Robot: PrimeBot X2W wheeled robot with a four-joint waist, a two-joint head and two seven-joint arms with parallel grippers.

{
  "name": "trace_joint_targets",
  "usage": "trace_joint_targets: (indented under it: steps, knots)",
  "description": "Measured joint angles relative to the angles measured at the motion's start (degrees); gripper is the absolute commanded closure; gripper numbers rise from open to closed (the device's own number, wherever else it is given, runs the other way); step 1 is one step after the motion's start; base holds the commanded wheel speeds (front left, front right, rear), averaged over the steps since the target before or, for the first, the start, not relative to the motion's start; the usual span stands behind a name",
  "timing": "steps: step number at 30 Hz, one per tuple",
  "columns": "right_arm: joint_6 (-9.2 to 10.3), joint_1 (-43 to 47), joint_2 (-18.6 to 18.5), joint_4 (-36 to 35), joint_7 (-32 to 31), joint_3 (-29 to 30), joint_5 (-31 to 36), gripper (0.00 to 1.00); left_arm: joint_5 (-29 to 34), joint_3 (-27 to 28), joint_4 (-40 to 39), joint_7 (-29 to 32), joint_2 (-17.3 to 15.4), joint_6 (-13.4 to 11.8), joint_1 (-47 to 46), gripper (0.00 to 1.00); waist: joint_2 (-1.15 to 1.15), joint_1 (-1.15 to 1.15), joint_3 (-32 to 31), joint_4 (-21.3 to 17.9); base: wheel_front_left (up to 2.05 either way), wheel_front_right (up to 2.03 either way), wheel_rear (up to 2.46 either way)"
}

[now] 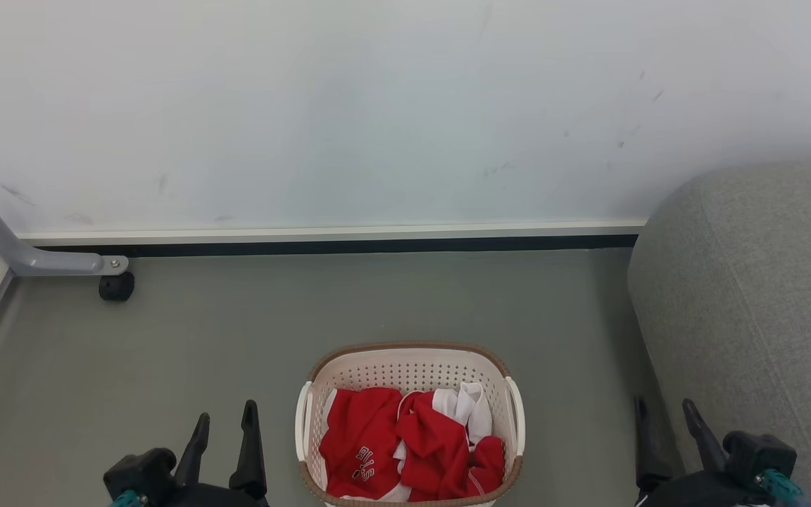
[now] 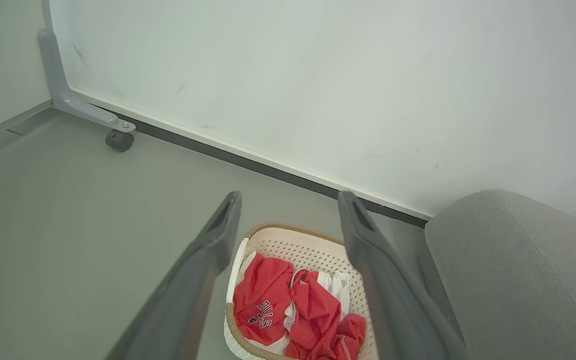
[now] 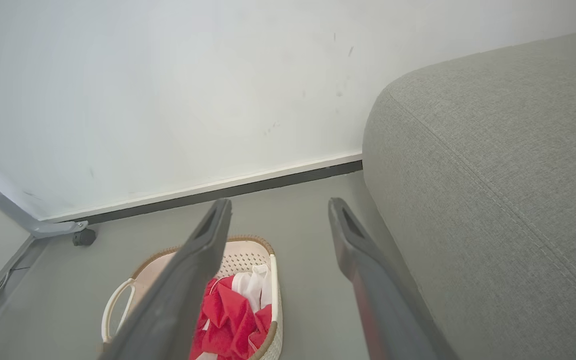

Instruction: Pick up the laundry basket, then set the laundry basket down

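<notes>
- Looking down from the head, we see the cream-white perforated plastic laundry basket (image 1: pixel 412 370), brown-rimmed, on the grey floor (image 1: pixel 236 338) between our left gripper (image 1: pixel 227 412) and right gripper (image 1: pixel 663 403).
- Left wrist: fingers (image 2: pixel 208 270) spread, holding nothing.
- Right wrist: likewise spread, empty.

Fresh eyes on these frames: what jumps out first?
Red clothes heaped in the basket on the floor, bottom centre of the head view. The left pincer and right pincer flank it, both open and clear of it. A grey sofa sits to its right.
</notes>
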State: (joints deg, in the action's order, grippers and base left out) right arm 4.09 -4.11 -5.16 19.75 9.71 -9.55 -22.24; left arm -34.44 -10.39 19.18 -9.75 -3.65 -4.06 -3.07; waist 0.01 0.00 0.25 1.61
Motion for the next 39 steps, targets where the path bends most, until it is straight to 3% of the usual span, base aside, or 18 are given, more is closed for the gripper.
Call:
trace_joint_targets:
  steps: [22, 39]
  knots:
    - [3.04, 0.1, 0.0, -0.5, 2.9, -4.3, 21.3, 0.00, 18.9, -3.6, 1.1, -4.6, -0.2, -3.1, 0.0, 0.00, 0.00, 0.00, -0.8, 0.9, 0.00, 0.00, 0.00]
    - [3.05, 0.9, 0.4, -2.1, 0.7, -2.7, 21.5, 0.00, 19.8, -2.4, 1.6, -4.5, -0.3, -3.1, 0.1, 0.00, 0.00, 0.00, -0.9, 1.0, 0.00, 0.00, 0.00]
